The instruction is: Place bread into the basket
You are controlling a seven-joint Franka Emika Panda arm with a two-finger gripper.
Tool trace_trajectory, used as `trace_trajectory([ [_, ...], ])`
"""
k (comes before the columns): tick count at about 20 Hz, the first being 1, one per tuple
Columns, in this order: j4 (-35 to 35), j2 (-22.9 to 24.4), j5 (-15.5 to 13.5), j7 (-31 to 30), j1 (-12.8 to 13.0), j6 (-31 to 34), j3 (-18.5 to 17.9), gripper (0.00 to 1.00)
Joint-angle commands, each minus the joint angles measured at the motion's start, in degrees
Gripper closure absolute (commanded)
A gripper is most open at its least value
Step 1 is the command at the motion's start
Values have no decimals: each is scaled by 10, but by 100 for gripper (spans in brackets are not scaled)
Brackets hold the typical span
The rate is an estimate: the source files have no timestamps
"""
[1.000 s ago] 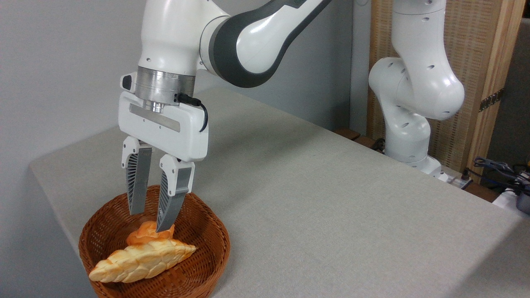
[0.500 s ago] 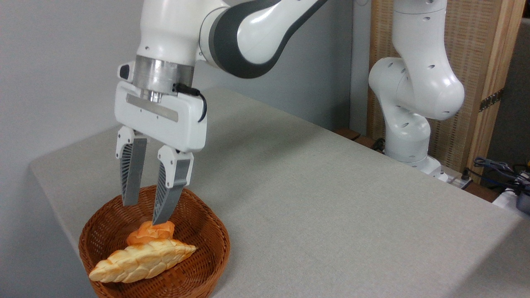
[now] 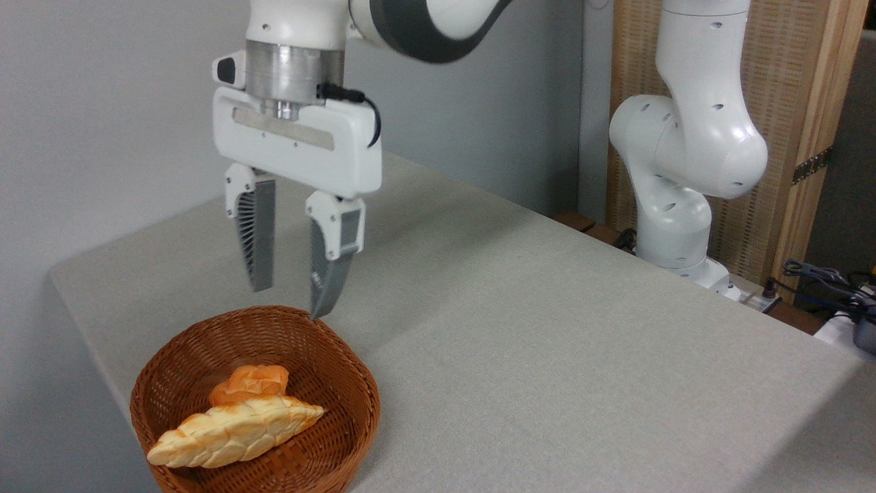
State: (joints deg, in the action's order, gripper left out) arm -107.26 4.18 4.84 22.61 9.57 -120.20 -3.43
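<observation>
1. Fixed camera, lower left: round reddish-brown wicker basket (image 3: 352, 383) at the near left corner of the grey bench (image 3: 547, 342), thick rolled rim, part of its base cut off by the bottom edge of the picture.
2. Inside the basket: braided loaf (image 3: 233, 431) — golden-yellow with browned plait ridges, lying lengthwise across the near half, pointed end to the right, blunt end resting against the left wall.
3. Just behind the loaf and touching it: small round orange knotted bun (image 3: 250, 383), sitting towards the middle of the basket.
4. Above the basket: end effector (image 3: 291, 301) hanging from the white and dark grey arm (image 3: 410, 27), pointing down at a slight tilt, its two ribbed grey fingers (image 3: 256, 239) spread apart with clear space between them, nothing gripped.
5. Fingertips above the far rim of the basket, well clear of both the loaf and the bun; right fingertip seen close to the rim line, though real contact cannot be told from this angle.
6. Black cable (image 3: 363, 109) looping from the metal wrist flange down the side of the white end effector body.
7. Right side: white arm base and lower joints (image 3: 684, 157) beyond the far edge of the bench, in front of a woven screen with a wooden frame (image 3: 807, 123).
8. Far right edge: dark cables (image 3: 821, 274) in a tangle, partly cut off.
</observation>
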Motion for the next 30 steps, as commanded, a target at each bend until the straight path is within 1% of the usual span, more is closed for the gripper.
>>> trace_trajectory([
  [1,43,0,-24,15,4,112,-4,0],
  [7,46,7,-23,71,5,174,-3,0],
  [9,71,5,-25,90,5,202,-4,0],
  [13,76,4,-42,108,6,216,-4,0],
  [19,77,1,-45,142,6,259,-5,0],
  [26,77,-1,-50,142,6,271,-5,0],
  [30,77,-14,-48,133,5,270,-7,0],
])
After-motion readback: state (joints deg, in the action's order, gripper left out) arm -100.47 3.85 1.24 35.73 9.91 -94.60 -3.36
